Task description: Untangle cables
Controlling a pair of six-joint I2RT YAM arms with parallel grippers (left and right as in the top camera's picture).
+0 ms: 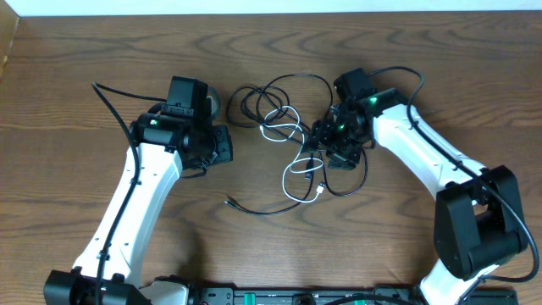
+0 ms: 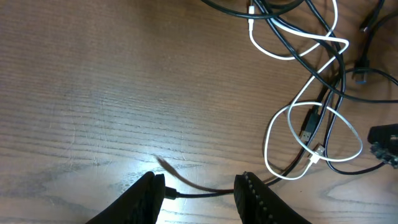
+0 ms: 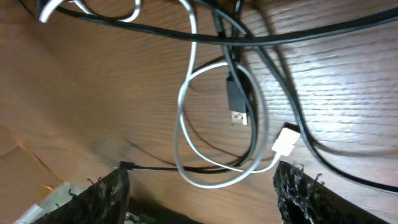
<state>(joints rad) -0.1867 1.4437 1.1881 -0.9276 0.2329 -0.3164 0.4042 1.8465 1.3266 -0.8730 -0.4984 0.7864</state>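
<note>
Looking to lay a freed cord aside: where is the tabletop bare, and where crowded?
Bare: the far-left corner of the brown wooden table, beyond the left gripper, and the near strip in front of the tangle. Crowded: the centre, where thin black cables and the white cable loop under the open right gripper.

Overhead, soft, even light falls on the brown bench. The arms cast faint, diffuse shadows. The picture is sharp, with a washed-out white strip along the top edge.

In the left wrist view, a pale patch of glare shines on the wood just above the left pincer. Its dark fingers look soft, and a thin black cable beside the glare is smeared.

The right wrist view is warmer and dimmer. The cables throw dark shadows on the wood. The right pincer is out of focus at the bottom edge.
</note>
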